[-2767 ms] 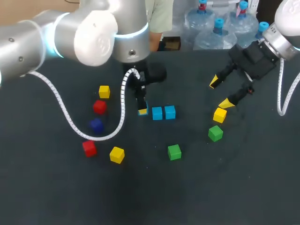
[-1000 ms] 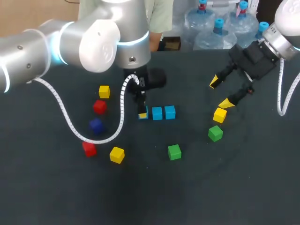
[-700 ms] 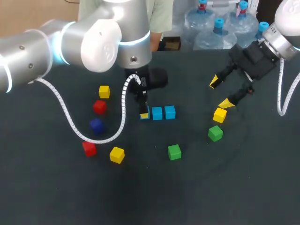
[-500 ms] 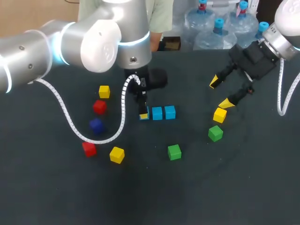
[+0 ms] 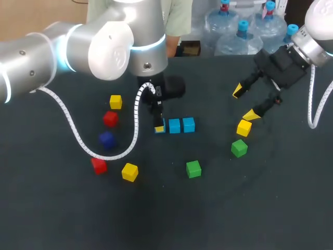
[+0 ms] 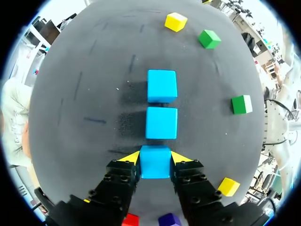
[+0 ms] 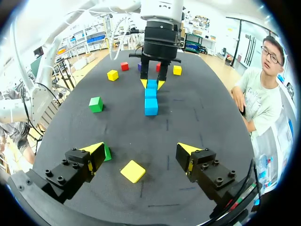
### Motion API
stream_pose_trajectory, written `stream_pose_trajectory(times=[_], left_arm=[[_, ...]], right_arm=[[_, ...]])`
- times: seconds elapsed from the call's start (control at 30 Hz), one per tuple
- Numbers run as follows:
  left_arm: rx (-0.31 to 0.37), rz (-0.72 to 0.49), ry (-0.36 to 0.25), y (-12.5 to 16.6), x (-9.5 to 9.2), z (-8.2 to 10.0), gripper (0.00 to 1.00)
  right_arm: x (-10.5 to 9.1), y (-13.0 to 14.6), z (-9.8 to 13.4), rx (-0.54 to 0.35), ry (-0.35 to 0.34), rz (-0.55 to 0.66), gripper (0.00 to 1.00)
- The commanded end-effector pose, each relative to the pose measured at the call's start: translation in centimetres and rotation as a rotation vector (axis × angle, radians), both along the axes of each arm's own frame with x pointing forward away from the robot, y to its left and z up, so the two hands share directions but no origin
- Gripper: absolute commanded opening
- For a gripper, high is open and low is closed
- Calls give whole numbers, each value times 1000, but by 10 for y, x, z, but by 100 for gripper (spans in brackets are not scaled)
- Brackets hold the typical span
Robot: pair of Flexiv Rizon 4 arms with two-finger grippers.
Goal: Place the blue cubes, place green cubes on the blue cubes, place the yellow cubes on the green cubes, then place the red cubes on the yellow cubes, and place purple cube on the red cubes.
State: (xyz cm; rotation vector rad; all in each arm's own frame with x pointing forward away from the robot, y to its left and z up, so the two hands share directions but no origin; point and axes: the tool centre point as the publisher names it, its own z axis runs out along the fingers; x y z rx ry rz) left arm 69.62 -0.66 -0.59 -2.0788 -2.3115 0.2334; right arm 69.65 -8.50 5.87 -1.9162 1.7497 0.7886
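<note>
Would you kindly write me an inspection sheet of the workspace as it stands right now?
Surface: dark table.
Job's things: three blue cubes in a row, none stacked; two green cubes, three yellow cubes, two red cubes and one purple cube lie scattered, apart.
Clutter: nothing seen.
Grippers: left gripper shut on the end blue cube, in line with the other two; right gripper open, the nearest yellow cube below it, untouched.
Cables: coiled cable hangs from the left arm over the table; a white cable loops at the right arm.
Surroundings: a person and water jugs beyond the table, a lab in the background.
</note>
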Motion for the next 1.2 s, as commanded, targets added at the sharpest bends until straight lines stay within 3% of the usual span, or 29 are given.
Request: stream_pose_trajectory(times=[0.03, 1.2], left_arm=[[-6, 2, -1, 0, -3, -2, 0], [2, 10, 8, 3, -5, -6, 0]], right_arm=[[0, 0, 0, 2, -1, 0, 100], [0, 0, 0, 2, -1, 0, 100]])
